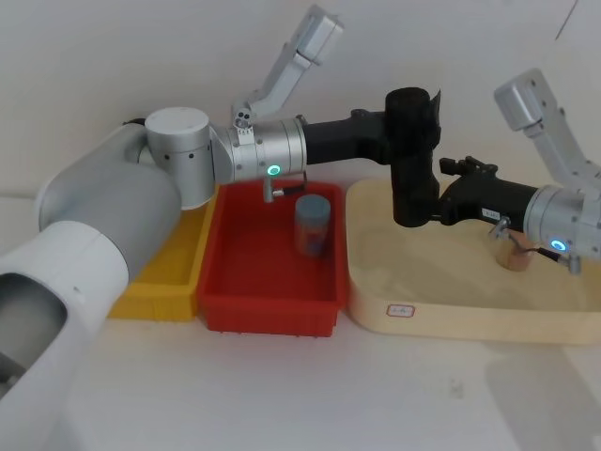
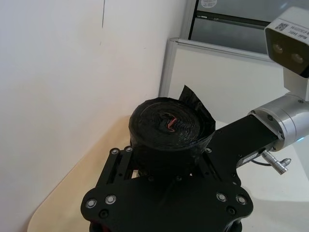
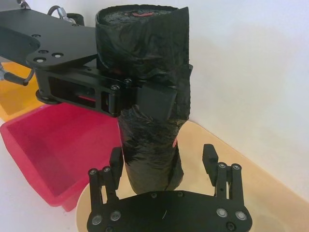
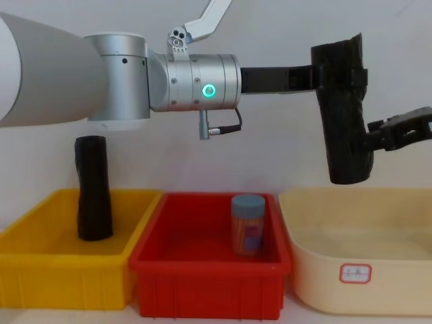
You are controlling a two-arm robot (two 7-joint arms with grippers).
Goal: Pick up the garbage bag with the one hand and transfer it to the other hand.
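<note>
The garbage bag (image 1: 413,155) (image 4: 344,115), a black matte roll with a ragged top and a small red mark (image 2: 170,124), hangs upright above the cream tray (image 1: 451,310). My left gripper (image 1: 413,117) (image 4: 335,77), on the green-lit wrist, is shut on the roll's upper part. My right gripper (image 1: 424,205) (image 3: 163,159), on the blue-lit wrist, reaches in at the roll's lower part. Its fingers (image 3: 210,157) stand open on either side of the roll (image 3: 149,145), with a gap on one side.
A red bin (image 1: 225,282) below the left arm holds a clear jar with a blue-grey lid (image 4: 248,224). A yellow bin (image 4: 40,266) at the left holds another, waisted black roll (image 4: 93,189). A small brown object (image 1: 513,256) sits in the cream tray near the right wrist.
</note>
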